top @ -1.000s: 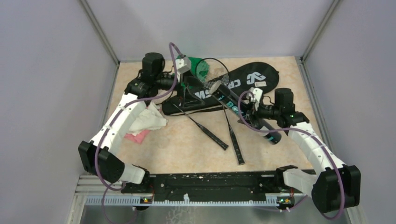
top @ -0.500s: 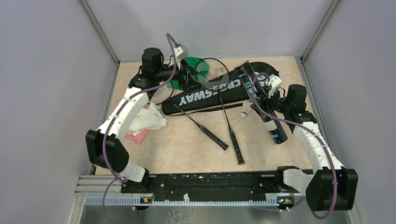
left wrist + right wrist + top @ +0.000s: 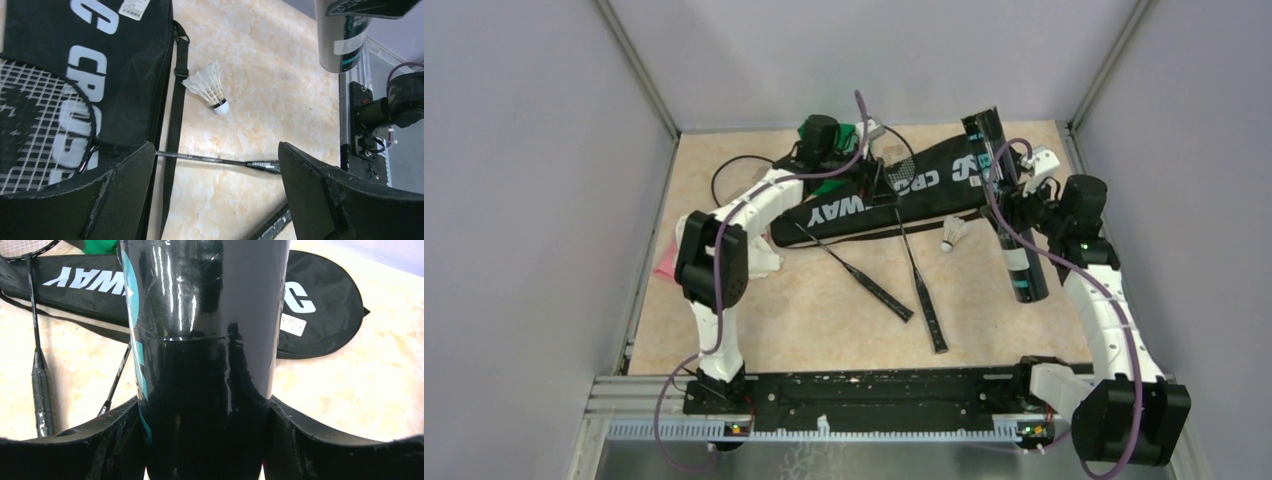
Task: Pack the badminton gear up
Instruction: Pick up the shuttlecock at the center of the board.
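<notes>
Tube (image 3: 205,340) lettering barely legible

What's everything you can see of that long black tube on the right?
The tube is long, round, glossy black and plastic-looking, with teal lettering down one side. The right gripper clamps it near its middle. It runs lengthwise by the right edge of the table, its far end above the black bag.

A green cloth (image 3: 102,245) lies far back on the table (image 3: 824,320) — white cloth (image 3: 767,260) and pink cloth (image 3: 664,262) at left.
</notes>
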Robot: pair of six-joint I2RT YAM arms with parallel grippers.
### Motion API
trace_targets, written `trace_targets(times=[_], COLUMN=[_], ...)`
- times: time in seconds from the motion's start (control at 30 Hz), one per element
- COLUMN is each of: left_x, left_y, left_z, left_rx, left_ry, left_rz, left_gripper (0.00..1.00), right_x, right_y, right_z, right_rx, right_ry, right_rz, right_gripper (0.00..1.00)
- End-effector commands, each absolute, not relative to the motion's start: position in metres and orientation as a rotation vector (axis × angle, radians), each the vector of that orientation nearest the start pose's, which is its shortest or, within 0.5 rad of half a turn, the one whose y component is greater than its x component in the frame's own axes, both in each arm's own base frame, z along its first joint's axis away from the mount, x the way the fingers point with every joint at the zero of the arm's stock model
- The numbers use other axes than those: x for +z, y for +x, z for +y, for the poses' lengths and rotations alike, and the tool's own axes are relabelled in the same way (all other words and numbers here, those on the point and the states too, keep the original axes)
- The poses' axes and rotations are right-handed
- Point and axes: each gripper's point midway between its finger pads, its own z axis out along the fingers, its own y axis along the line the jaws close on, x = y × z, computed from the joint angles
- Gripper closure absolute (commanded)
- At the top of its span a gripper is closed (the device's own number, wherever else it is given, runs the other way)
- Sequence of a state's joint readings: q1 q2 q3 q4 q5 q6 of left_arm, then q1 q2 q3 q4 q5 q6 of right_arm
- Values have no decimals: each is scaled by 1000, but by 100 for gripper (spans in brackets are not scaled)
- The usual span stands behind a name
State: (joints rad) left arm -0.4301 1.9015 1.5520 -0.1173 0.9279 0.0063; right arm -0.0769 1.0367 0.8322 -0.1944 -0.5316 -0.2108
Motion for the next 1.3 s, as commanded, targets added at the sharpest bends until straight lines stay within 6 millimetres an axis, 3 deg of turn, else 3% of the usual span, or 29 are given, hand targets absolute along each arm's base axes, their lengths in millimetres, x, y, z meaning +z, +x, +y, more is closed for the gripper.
trace_targets(times=[0.0,0.4,0.6,0.83,1.0,1.27], left_x=[216,159,136,117,107,102], left_y=[403,410,411,404,398,384], left_z=[-376,-458,-486,-516,-527,-512], left_rx=[-1227,-1321,-1345,-1391,-1402,-1347], left_ry=[1072,1193,1224,1235,1260,1357], left_rz=[1694,1717,1681,1668,1661,1656], left_gripper=[1,7,14,14,17,35], right_x=[250,249,247,247,250,249], right_y=[338,327,324,320,317,316], right_z=[48,40,40,42,45,47], right_rx=[288,291,299,319,332,352], right_ry=[-433,-433,-452,-470,-488,-500], right_rz=[1794,1742,1732,1714,1693,1693], right_gripper=[70,68,68,68,67,67])
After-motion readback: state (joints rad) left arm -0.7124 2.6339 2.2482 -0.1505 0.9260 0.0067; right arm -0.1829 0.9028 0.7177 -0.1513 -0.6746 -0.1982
